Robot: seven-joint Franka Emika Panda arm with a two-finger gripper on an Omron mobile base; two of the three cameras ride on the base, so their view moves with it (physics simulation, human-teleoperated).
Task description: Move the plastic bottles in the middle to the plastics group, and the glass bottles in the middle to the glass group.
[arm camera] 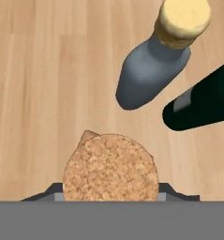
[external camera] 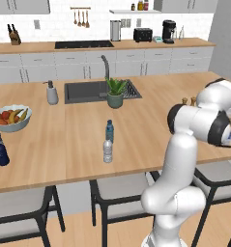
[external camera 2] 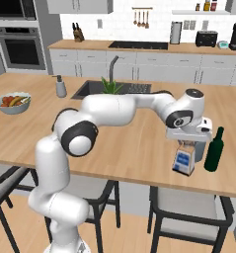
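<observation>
The fingers (external camera 2: 187,143) are holding the square cork-stoppered glass bottle (external camera 2: 184,159) by its neck, low over the near right edge of the bench (external camera 2: 139,148), just beside the dark green bottle (external camera 2: 214,149) and the grey-blue bottle (arm camera: 151,70). It should be lowered upright, clear of both neighbours. Farther left, two slim plastic bottles (external camera: 108,142) are waiting mid-bench.

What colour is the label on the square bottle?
Blue and white label, clearest in the right base view.

arm (external camera 2: 114,108): glossy white rounded links
joints (external camera 2: 80,138): dark grey rings and caps
hand (external camera 2: 188,132): white, boxy
</observation>
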